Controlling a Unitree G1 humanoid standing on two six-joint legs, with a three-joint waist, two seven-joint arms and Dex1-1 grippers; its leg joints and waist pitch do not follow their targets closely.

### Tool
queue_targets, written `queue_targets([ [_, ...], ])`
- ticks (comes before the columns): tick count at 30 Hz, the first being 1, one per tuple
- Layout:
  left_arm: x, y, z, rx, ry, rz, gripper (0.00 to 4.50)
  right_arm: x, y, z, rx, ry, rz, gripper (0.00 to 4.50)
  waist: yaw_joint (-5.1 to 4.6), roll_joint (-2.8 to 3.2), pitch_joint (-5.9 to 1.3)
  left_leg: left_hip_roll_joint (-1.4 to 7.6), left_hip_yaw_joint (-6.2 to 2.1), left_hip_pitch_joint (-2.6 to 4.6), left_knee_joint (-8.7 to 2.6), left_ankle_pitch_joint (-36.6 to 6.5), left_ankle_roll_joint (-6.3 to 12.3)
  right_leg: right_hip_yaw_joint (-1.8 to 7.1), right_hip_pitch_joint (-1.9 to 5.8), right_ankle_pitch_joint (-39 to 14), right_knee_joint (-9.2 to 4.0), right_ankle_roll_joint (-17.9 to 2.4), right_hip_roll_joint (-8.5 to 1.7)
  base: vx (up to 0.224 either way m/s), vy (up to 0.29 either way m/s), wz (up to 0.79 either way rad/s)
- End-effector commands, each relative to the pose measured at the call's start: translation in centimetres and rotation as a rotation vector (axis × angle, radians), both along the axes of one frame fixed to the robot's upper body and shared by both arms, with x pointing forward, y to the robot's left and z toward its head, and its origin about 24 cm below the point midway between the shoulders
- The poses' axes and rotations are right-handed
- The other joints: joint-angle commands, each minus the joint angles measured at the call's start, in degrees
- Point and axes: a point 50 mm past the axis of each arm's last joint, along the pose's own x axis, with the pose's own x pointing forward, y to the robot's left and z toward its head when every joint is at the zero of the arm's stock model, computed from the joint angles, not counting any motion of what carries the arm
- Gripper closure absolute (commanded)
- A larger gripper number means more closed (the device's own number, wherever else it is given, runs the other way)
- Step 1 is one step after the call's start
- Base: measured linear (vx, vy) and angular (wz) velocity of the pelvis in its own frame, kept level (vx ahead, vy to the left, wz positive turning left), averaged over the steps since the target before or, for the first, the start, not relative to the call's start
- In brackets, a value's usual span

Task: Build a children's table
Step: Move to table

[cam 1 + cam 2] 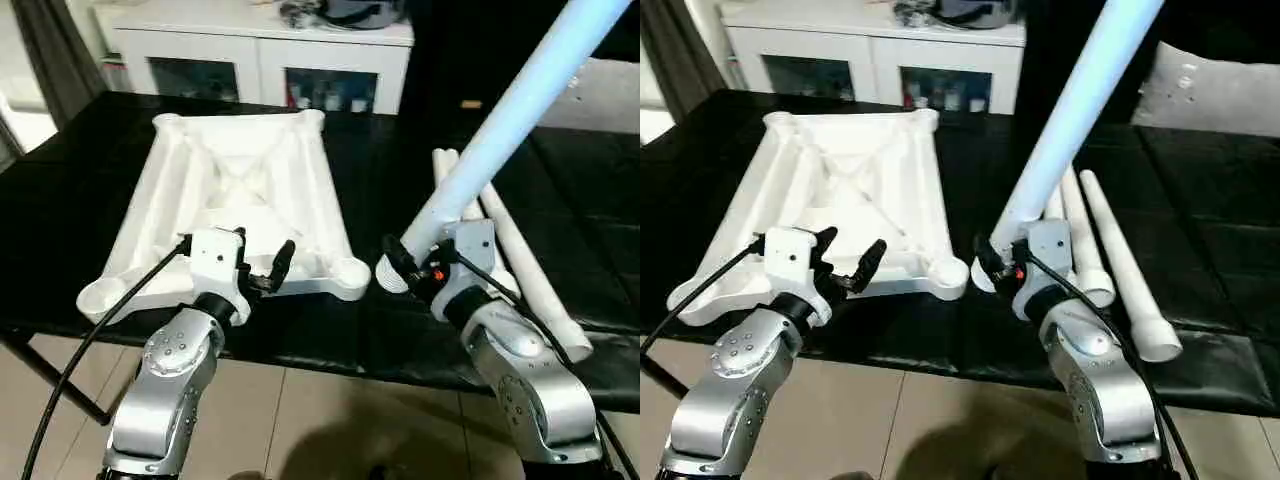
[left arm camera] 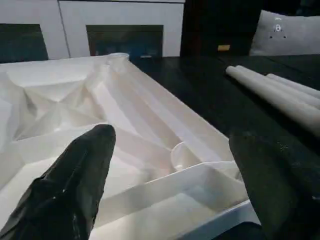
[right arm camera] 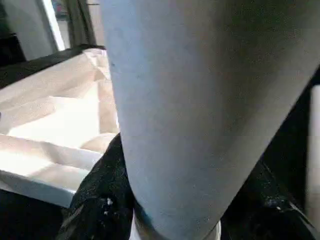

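head eyes: down on table top [image 1: 240, 190] | wrists: close, perhaps its near edge

The top [image 1: 240, 200] lies upside down on the black surface, ribbed underside up, with a rounded socket at each corner. One leg [image 1: 520, 110], a long tapered white tube, is held tilted, its wide end low beside the top's near right socket [image 1: 350, 272]. Three more legs [image 1: 1110, 245] lie side by side to the right of the top.
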Motion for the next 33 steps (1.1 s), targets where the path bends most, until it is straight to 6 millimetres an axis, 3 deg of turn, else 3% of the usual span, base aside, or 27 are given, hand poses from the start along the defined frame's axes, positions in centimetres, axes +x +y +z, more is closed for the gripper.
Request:
queue_targets([
  [1,-0.18,0.26,0.49,-0.004,-0.019,0.011,0.44,0.07,0.08,0.84,0.003,-0.033,0.004,2.62,-0.36,-0.32,-2.46,3.14,-1.54,0.90,-6.66,-27.63,-1.52,0.77,1.88,-39.19,-5.63,0.95,-2.65,0.031,-0.053,-0.03],
  [4,-0.21,0.22,0.47,-0.005,-0.019,0.010,0.44,0.08,0.12,0.85,0.002,-0.033,0.008,2.62,-1.94,0.73,-1.66,3.89,-1.57,3.78,-7.45,-38.70,-0.76,-2.96,2.44,-37.94,-6.86,0.33,-0.56,0.010,-0.018,-0.01],
  [5,-0.24,0.20,0.46,-0.006,-0.019,0.009,0.44,0.08,0.14,0.84,0.002,-0.033,0.009,2.62,-2.46,1.53,-0.92,5.26,-1.70,4.11,-9.31,-44.50,-0.49,-4.72,3.47,-33.07,-5.81,0.14,0.44,0.000,0.000,0.00],
  [6,-0.25,0.20,0.45,-0.006,-0.019,0.009,0.44,0.07,0.15,0.84,0.001,-0.033,0.010,2.62,-2.61,1.67,-0.69,6.60,-1.83,2.78,-11.15,-46.98,-0.19,-4.96,5.00,-28.40,-2.98,0.02,0.60,0.001,-0.050,-0.04],
  [7,-0.27,0.19,0.43,-0.006,-0.019,0.009,0.44,0.05,0.17,0.82,0.001,-0.033,0.011,2.62,0.23,1.98,-0.68,9.43,-1.19,-0.74,-14.89,-52.66,0.47,-3.18,8.51,-14.29,8.57,-0.49,0.01,0.019,-0.081,0.09],
  [8,-0.27,0.17,0.42,-0.007,-0.018,0.008,0.44,0.05,0.18,0.82,0.000,-0.033,0.012,2.62,0.63,0.86,-1.39,9.33,-0.18,4.36,-12.39,-48.82,3.08,0.44,4.74,-14.43,6.33,-0.89,-1.37,0.019,-0.081,0.09],
  [9,-0.26,0.16,0.42,-0.007,-0.018,0.007,0.44,0.05,0.17,0.82,0.000,-0.033,0.012,2.62,0.64,-2.49,-1.76,2.17,1.20,4.07,-3.77,-31.46,2.95,3.19,3.42,-42.52,-3.89,1.06,-3.01,0.154,-0.164,0.05],
  [10,-0.25,0.15,0.42,-0.007,-0.018,0.006,0.44,0.07,0.16,0.81,-0.002,-0.033,0.012,2.62,1.26,-3.16,-1.99,0.07,2.58,2.18,0.50,-19.14,4.24,5.85,5.13,-53.16,-6.30,3.05,-4.79,0.205,-0.154,-0.07],
  [11,-0.24,0.14,0.42,-0.008,-0.017,0.006,0.44,0.07,0.16,0.81,-0.003,-0.033,0.013,2.62,3.67,-2.71,-2.97,1.02,-0.01,-2.07,2.78,-5.33,6.06,9.65,8.81,-51.84,-6.14,-0.88,-8.25,0.205,-0.154,-0.07],
  [13,-0.25,0.14,0.40,-0.007,-0.017,0.006,0.44,0.06,0.16,0.80,-0.004,-0.033,0.014,2.62,4.92,-2.17,-3.57,1.03,-1.00,-4.23,1.34,1.88,6.01,7.78,9.85,-33.99,-3.96,-6.42,-5.11,0.145,-0.068,0.05],
  [14,-0.25,0.13,0.38,-0.007,-0.017,0.007,0.44,0.06,0.16,0.80,-0.005,-0.033,0.015,2.62,5.03,-0.30,-4.30,1.79,-0.92,-4.65,-1.48,8.22,6.39,4.39,10.11,-20.56,-2.61,-9.44,-2.72,0.223,-0.039,-0.01],
  [15,-0.27,0.14,0.36,-0.007,-0.016,0.007,0.44,0.05,0.17,0.79,-0.005,-0.033,0.016,2.62,4.21,1.24,-4.11,3.21,-1.70,-3.11,-4.02,9.90,7.96,1.14,8.01,-12.40,-1.26,-7.92,0.34,0.158,0.004,-0.06],
  [16,-0.29,0.15,0.35,-0.007,-0.016,0.007,0.44,0.04,0.17,0.79,-0.006,-0.033,0.016,2.62,4.21,1.24,-4.11,3.21,-1.70,-3.11,-4.02,9.90,7.96,1.14,8.01,-12.40,-1.26,-7.92,0.34,0.215,0.006,0.06],
  [17,-0.32,0.19,0.33,-0.006,-0.015,0.007,0.44,0.05,0.18,0.80,-0.006,-0.033,0.017,2.62,1.42,2.88,-5.23,9.32,-8.07,6.56,-5.47,7.86,18.08,-0.65,0.51,-9.16,5.10,-6.27,1.63,0.206,-0.019,0.17],
  [18,-0.32,0.20,0.33,-0.006,-0.014,0.007,0.44,0.06,0.17,0.81,-0.006,-0.033,0.017,2.62,1.18,2.50,-6.10,11.54,-10.25,9.30,-4.96,11.43,26.21,-0.18,-2.05,-9.47,7.51,-3.00,0.27,0.206,-0.019,0.17],
  [19,-0.32,0.21,0.32,-0.005,-0.014,0.007,0.44,0.08,0.17,0.81,-0.007,-0.033,0.018,2.62,0.60,1.93,-6.19,11.96,-10.69,9.42,-4.73,15.89,29.65,0.34,-3.11,-8.57,8.29,-0.83,-0.40,0.152,-0.019,0.05],
  [20,-0.33,0.23,0.29,-0.003,-0.013,0.008,0.44,0.08,0.17,0.82,-0.007,-0.034,0.018,2.62,0.68,1.18,-5.81,10.63,-9.35,8.57,-4.15,20.57,32.00,1.29,-4.20,-5.81,8.13,1.42,-1.31,0.071,-0.008,0.00],
  [21,-0.34,0.24,0.28,-0.001,-0.013,0.009,0.44,0.08,0.17,0.82,-0.007,-0.034,0.018,2.62,0.65,0.62,-5.63,8.76,-7.77,7.40,-3.72,20.18,30.87,1.74,-3.80,-3.07,6.86,1.12,-1.38,0.121,-0.019,0.04],
  [22,-0.35,0.26,0.26,0.001,-0.013,0.010,0.44,0.07,0.18,0.83,-0.008,-0.034,0.019,2.62,1.05,-2.26,-4.76,1.26,-2.20,1.64,-2.02,9.18,23.41,3.86,2.07,2.37,0.91,-0.20,-1.98,0.108,-0.062,0.10],
  [23,-0.37,0.33,0.24,-0.002,-0.016,0.021,0.44,0.07,0.17,0.84,-0.008,-0.034,0.019,2.62,3.44,-2.75,-4.82,-2.05,-1.25,-4.78,3.78,0.12,16.33,10.11,9.61,5.64,-1.84,-5.79,-8.21,0.108,-0.062,0.10],
  [24,-0.38,0.35,0.23,-0.002,-0.016,0.024,0.44,0.07,0.17,0.84,-0.008,-0.035,0.019,2.62,3.73,-2.80,-4.83,-0.56,-2.18,-5.83,4.30,1.46,12.27,9.68,10.40,10.08,-1.16,-7.55,-9.26,0.108,-0.091,-0.02],
  [25,-0.38,0.32,0.16,0.004,-0.014,0.015,0.44,0.11,0.14,0.86,-0.009,-0.035,0.018,2.62,3.62,-2.49,-4.74,-0.34,-2.26,-5.58,1.95,7.28,4.45,5.70,9.22,21.69,0.87,-7.25,-5.86,0.085,-0.071,-0.14],
  [26,-0.37,0.32,0.13,0.006,-0.013,0.012,0.44,0.12,0.13,0.87,-0.009,-0.035,0.018,2.62,3.13,-1.34,-4.62,0.46,-2.07,-4.28,-2.08,12.04,0.65,2.78,7.73,28.67,2.21,-5.70,-2.58,0.085,-0.071,-0.14],
  [27,-0.35,0.30,0.08,0.008,-0.012,0.006,0.44,0.13,0.14,0.87,-0.010,-0.035,0.018,2.62,3.03,0.03,-5.17,1.43,-2.35,-3.58,-3.48,13.53,0.37,2.03,7.50,29.45,2.48,-5.07,-2.19,0.077,-0.029,-0.14],
  [30,-0.33,0.27,0.14,0.003,-0.019,-0.003,0.44,0.12,0.17,0.88,-0.010,-0.036,0.018,2.62,2.43,0.72,-5.97,3.88,-3.72,-1.76,-2.31,23.55,0.83,2.27,6.01,35.45,3.94,-5.01,-0.61,0.078,-0.008,-0.04],
  [32,-0.27,0.29,0.14,0.001,-0.015,-0.004,0.44,0.13,0.19,0.87,-0.006,-0.032,0.023,2.62,2.56,0.34,-5.38,3.45,-3.01,-2.20,-2.83,16.66,0.24,2.84,6.23,30.54,2.79,-6.56,-1.77,0.000,0.000,0.00],
  [33,-0.16,0.34,0.18,0.001,-0.013,0.002,0.44,0.16,0.17,0.76,-0.004,-0.018,0.020,2.62,3.46,-0.53,-4.71,4.15,0.75,-0.35,-2.34,0.14,-5.34,7.34,4.41,12.90,0.53,-6.16,-1.05,-0.022,0.051,-0.08],
])
